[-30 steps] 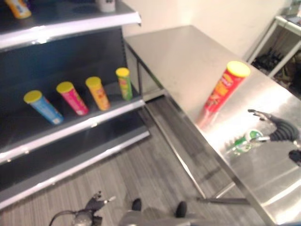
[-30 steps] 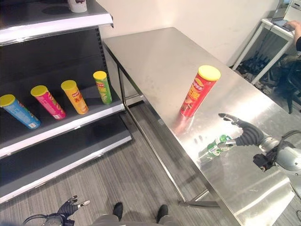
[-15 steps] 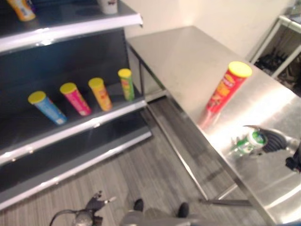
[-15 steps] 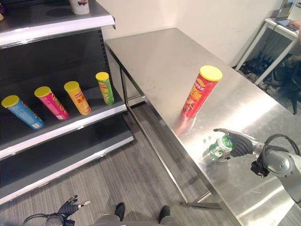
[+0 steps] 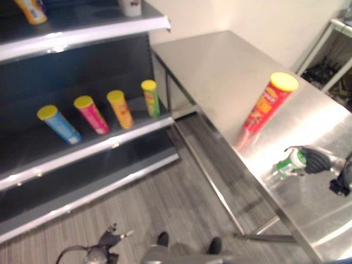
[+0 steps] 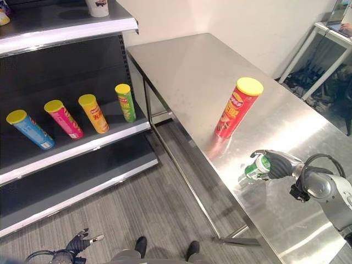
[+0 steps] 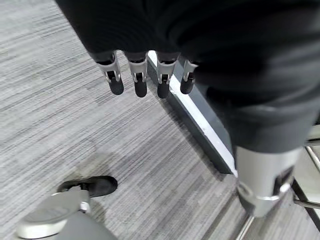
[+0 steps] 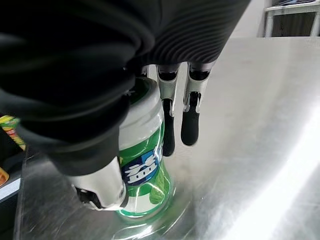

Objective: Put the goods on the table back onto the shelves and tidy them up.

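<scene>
Since earlier, our right hand (image 6: 278, 164) began closing fingers round green white-capped bottle (image 6: 256, 168) on counter (image 6: 192, 71); left hand (image 6: 81, 241) open.

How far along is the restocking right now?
Done: four tubes stand on the shelf. In hand: the right hand is closing round the green bottle, which stands on the table. Left: shelving the bottle and the red tube. The left hand hangs open.

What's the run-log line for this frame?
right hand: closing on green bottle, on steel table | left hand: idle, open | red chip can: upright on table
</scene>
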`<state>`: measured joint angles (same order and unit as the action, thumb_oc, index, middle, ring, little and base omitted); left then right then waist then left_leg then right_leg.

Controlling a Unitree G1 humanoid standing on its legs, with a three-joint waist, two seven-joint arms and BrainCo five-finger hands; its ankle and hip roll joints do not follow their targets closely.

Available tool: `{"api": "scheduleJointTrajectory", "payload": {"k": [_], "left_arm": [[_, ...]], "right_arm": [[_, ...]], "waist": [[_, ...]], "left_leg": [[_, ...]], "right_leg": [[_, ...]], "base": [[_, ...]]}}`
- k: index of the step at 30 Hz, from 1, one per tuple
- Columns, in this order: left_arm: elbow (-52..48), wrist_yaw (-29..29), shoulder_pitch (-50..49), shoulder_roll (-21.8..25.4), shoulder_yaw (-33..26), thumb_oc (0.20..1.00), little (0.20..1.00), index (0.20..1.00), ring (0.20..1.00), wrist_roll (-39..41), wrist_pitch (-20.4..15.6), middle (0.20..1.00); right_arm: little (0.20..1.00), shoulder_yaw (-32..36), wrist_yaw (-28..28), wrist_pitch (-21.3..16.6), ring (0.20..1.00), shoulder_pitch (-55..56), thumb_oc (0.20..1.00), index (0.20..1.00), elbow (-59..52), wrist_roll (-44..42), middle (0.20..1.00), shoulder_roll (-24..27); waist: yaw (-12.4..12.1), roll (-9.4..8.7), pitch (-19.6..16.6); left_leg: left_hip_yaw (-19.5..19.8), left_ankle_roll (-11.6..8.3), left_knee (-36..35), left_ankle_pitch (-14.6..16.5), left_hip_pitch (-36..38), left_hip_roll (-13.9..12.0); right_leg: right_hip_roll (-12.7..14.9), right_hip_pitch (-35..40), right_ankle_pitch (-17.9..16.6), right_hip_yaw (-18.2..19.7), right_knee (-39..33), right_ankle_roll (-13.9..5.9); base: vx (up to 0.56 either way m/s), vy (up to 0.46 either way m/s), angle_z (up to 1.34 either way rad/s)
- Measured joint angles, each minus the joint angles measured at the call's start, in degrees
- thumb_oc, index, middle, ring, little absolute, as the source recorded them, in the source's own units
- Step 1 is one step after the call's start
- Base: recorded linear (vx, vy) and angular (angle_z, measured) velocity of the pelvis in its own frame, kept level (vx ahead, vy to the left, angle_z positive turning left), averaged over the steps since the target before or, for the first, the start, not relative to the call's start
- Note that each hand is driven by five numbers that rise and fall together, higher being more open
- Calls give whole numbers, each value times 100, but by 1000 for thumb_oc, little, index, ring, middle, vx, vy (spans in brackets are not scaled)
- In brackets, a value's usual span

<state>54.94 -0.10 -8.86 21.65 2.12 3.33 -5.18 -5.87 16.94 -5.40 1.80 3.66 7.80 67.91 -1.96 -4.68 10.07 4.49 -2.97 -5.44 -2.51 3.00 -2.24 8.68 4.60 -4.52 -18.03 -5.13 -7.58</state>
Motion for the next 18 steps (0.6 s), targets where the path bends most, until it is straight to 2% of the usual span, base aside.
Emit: {"api": "scheduleJointTrajectory", "payload": {"k": [4, 8, 11, 13, 14, 15, 17, 18], "left_arm": [[10, 26, 57, -7, -2, 1000, 1000, 1000, 1000, 2, -1, 1000], [-13, 73, 60, -15, -40, 1000, 1000, 1000, 1000, 6, -17, 1000], [31, 96, 58, -33, -45, 1000, 1000, 1000, 1000, 13, -19, 1000], [141, 112, 102, -95, -45, 1000, 1000, 1000, 1000, 22, -22, 1000], [211, 133, 167, -143, -101, 1000, 1000, 1000, 1000, 35, -44, 1000], [195, 143, 221, -217, -50, 1000, 1000, 1000, 1000, 56, -57, 1000], [169, 186, 313, -312, -22, 1000, 1000, 1000, 1000, 82, -61, 1000], [127, 188, 307, -348, 28, 1000, 1000, 1000, 1000, 151, -78, 1000]], "right_arm": [[200, -94, 4, -11, 200, -228, 200, 200, -380, -164, 200, -3], [200, -261, -41, -133, 200, -938, 200, 200, -910, -806, 200, -73], [200, -275, -176, -181, 200, -1456, 200, 200, -1239, -1155, 200, -328], [200, -293, -280, -319, 200, -1784, 200, 200, -1383, -1315, 200, -396], [200, -354, -412, -377, 200, -2033, 200, 200, -1304, -1357, 200, -523], [200, -377, -554, -413, 200, -2205, 200, 200, -1304, -1356, 200, -565], [200, -437, -781, -427, 200, -2407, 200, 200, -1193, -1347, 200, -671], [200, -446, -854, -442, 200, -2465, 200, 200, -1132, -1346, 200, -724]], "waist": [[1, 41, 23], [-20, 103, 55], [-106, 126, 70], [-247, 150, 78], [-291, 155, 87], [-448, 172, 103], [-553, 216, 144], [-685, 237, 157]], "left_leg": [[-11, 24, 5, -18, 3, -1], [15, 14, 29, -32, -1, -17], [126, -21, 29, -58, -36, -39], [167, -59, 33, -94, -72, -58], [313, -93, 53, -117, -100, -63], [503, -140, 45, -162, -158, -71], [1008, -225, 41, -277, -321, -69], [1097, -255, 37, -300, -376, -97]], "right_leg": [[-1, -3, 1, -7, 0, -2], [-15, 11, 1, -9, 1, -1], [-59, 9, 13, -5, 1, -1], [-112, 24, 30, -55, 3, 27], [-150, 86, 56, -155, -3, 34], [-195, 142, 116, -299, 0, 66], [-327, 253, 338, -389, -7, 43], [-376, 259, 358, -489, -5, 74]], "base": [[-30, -27, -1], [-37, -82, 2], [-26, -141, 10], [-25, -142, 21], [-20, -149, 66], [-22, -196, 90], [-28, -154, 113], [-28, -62, 120]]}}
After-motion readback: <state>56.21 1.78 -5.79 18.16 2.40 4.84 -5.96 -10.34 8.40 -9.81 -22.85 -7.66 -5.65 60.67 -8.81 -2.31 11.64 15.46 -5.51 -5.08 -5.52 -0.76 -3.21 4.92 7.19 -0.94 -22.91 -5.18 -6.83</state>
